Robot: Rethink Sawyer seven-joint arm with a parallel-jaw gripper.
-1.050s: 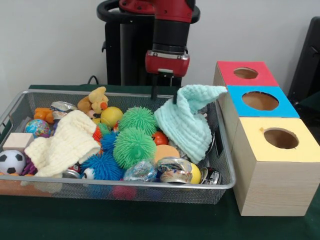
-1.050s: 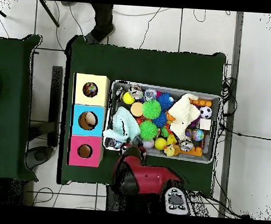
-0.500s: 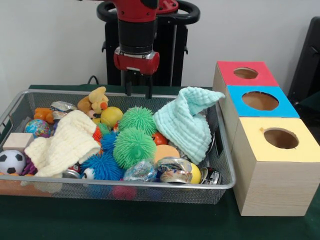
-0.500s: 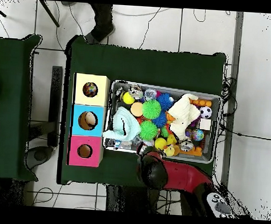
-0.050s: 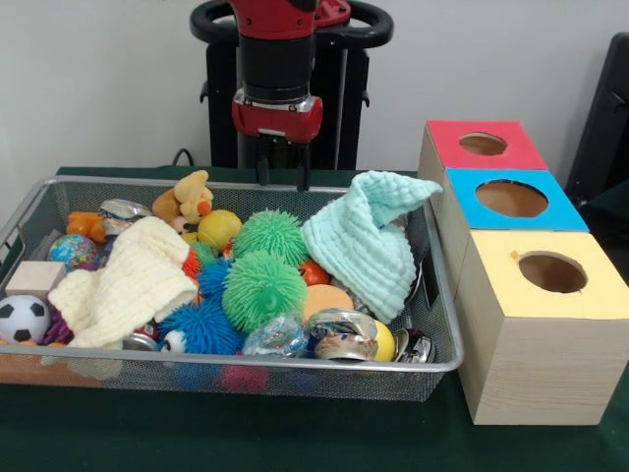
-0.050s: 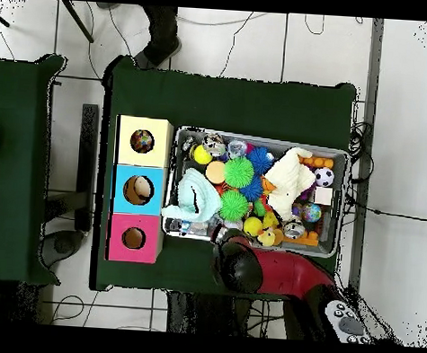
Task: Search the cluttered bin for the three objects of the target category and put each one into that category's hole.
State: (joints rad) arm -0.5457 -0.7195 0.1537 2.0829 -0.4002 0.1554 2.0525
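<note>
The gripper (image 5: pixel 281 178) hung open and empty above the wire bin's (image 5: pixel 444 324) far rim. The mint cloth (image 5: pixel 366 241) lay draped at the bin's box-side end; a sound grasp would pinch its raised fold.

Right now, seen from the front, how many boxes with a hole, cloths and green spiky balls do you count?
Boxes with a hole: 3, the red box, the blue box and the yellow box
Cloths: 2, the cream cloth and the mint cloth
Green spiky balls: 2, the far green ball and the near green ball
Total: 7
</note>
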